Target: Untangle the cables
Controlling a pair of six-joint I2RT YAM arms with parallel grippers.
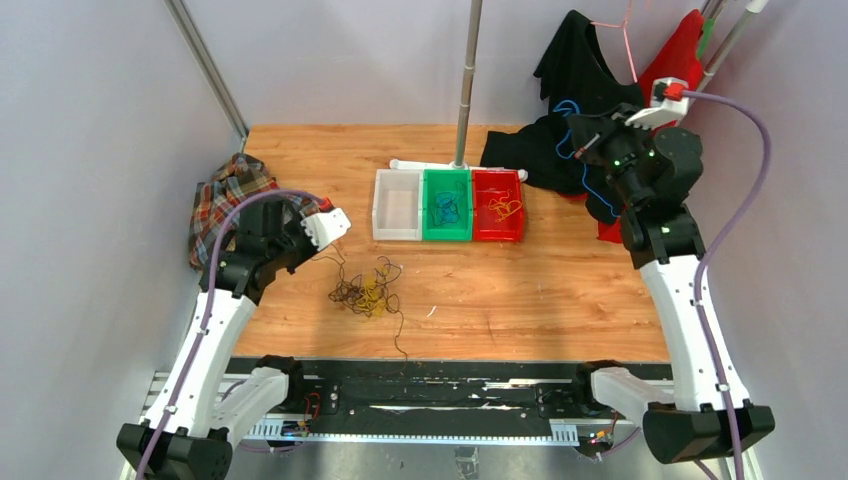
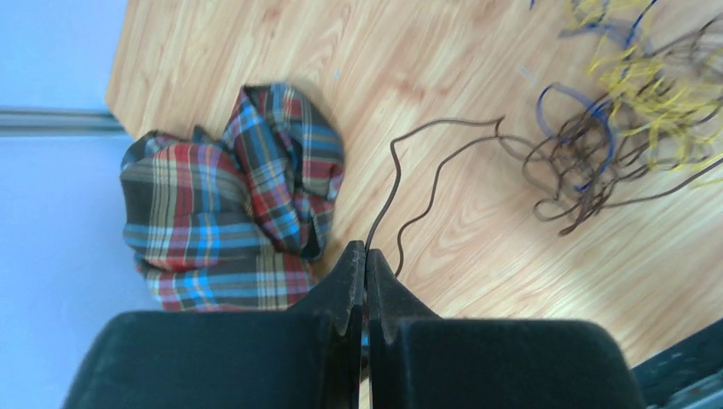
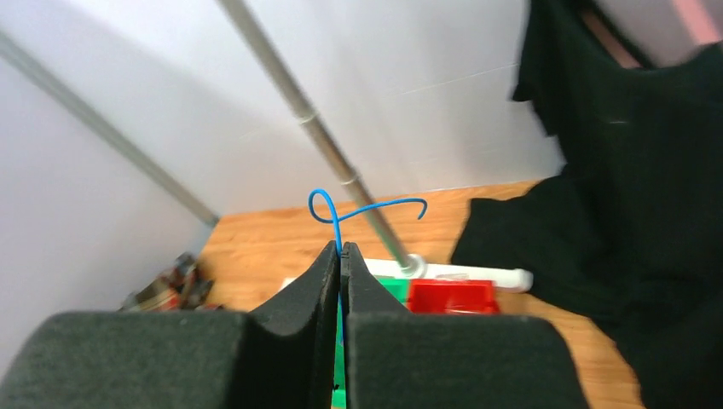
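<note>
The left end effector (image 2: 367, 256) has its fingers pressed together on the end of a dark brown cable (image 2: 394, 183), which runs loosely across the worktop (image 1: 560, 290) to the tangle (image 1: 368, 290) of brown, yellow and blue strands lying near the front middle. The right end effector (image 3: 341, 254), raised at the far right, is likewise closed, pinching a blue cable (image 3: 367, 207) whose curled end stands above the fingertips and whose tail hangs down in front of the black cloth (image 1: 560, 150). The step in hand looks like drawing single strands out and sorting them by colour. To do it well, the brown strand should probably be pulled slowly and low, away from the knot, stopping if the whole clump starts to drag rather than one loop slipping free. The blue strand needs carrying high enough that its tail does not catch on the cloth or the upright pole (image 1: 465, 80), then lowering tail-first. Three bins stand side by side at the back. The white bin (image 1: 397, 205) appears to hold nothing, the green bin (image 1: 447, 237) holds blue strands, so it is the likely home for the lifted one, and the red bin (image 1: 498, 237) holds yellow-orange strands.
</note>
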